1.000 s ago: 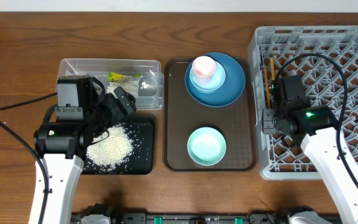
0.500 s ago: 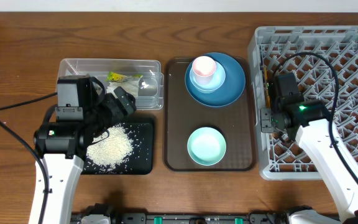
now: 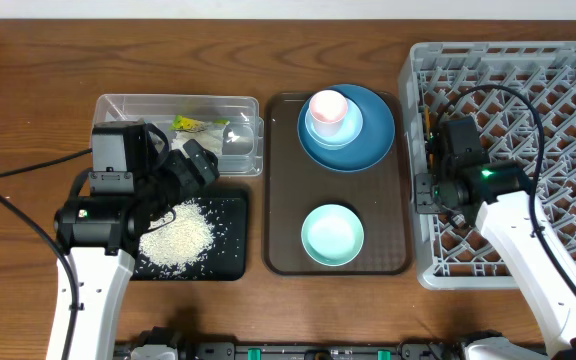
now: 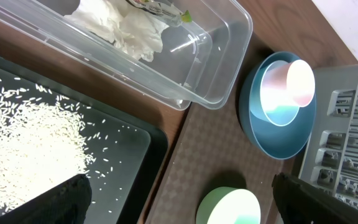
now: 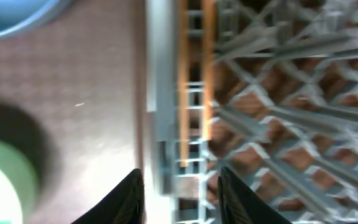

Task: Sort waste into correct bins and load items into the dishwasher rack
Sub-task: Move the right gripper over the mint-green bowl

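My right wrist view is smeared: the chopsticks (image 5: 183, 93) read only as orange streaks, probably lying in the rack (image 5: 158, 62). Overhead, my right arm (image 3: 508, 225) covers most of them, and the rack runs off the right edge. The left wrist view's bottom edge cuts the mint-green bowl (image 4: 229, 208).

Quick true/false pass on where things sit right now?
1. The rice lies on the black tray. True.
2. The chopsticks lie in the rack. True.
3. The pink cup stands in the rack. False: it sits in the small pale bowl on the blue plate.
4. The tissue lies on the black tray. False: it is in the clear tub.
5. The left gripper holds the tissue. False: it is open and empty.
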Robot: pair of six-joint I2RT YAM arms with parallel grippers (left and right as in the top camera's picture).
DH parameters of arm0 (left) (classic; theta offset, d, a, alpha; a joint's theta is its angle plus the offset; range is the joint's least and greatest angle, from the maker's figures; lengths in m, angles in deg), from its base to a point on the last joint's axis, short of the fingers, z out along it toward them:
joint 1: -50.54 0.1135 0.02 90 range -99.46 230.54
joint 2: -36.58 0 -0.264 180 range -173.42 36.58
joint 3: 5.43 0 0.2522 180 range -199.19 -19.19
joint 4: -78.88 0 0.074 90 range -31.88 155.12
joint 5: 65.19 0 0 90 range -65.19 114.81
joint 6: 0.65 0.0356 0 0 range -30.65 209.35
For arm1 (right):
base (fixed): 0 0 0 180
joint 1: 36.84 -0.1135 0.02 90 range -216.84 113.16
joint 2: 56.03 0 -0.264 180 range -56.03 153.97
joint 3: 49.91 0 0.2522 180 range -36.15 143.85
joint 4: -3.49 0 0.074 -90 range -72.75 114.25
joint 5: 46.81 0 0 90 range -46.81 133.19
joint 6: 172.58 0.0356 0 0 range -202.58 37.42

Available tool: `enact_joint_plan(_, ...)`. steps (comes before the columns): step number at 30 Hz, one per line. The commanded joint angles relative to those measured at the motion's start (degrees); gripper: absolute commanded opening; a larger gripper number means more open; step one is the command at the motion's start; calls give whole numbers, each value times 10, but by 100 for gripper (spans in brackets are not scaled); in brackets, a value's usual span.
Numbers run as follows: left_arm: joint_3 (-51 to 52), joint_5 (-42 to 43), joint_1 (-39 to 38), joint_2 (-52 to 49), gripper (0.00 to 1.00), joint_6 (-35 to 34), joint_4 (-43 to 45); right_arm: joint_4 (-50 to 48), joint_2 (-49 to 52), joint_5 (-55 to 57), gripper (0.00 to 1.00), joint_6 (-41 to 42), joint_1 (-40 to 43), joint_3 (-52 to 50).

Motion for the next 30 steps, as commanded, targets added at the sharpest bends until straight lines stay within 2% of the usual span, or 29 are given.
enact_joint_plan(1,-5,-3,3,-1,96,8,1,-4,-4,-133,38,0,8,33)
enact_joint_plan(7,-5,-3,3,-1,96,8,1,-26,-4,-302,36,10,4,50)
enact_joint_plan(10,-5,-3,3,-1,96,8,1,-29,-4,-338,34,16,-12,49)
enact_joint_plan(18,-5,-3,3,-1,96,8,1,-33,-4,-328,31,24,-102,49)
enact_joint_plan(23,-5,-3,3,-1,96,8,1,-40,-3,-273,32,28,-166,49)
enact_joint_plan(30,-5,-3,3,-1,96,8,1,-73,0,-221,28,28,-249,49)
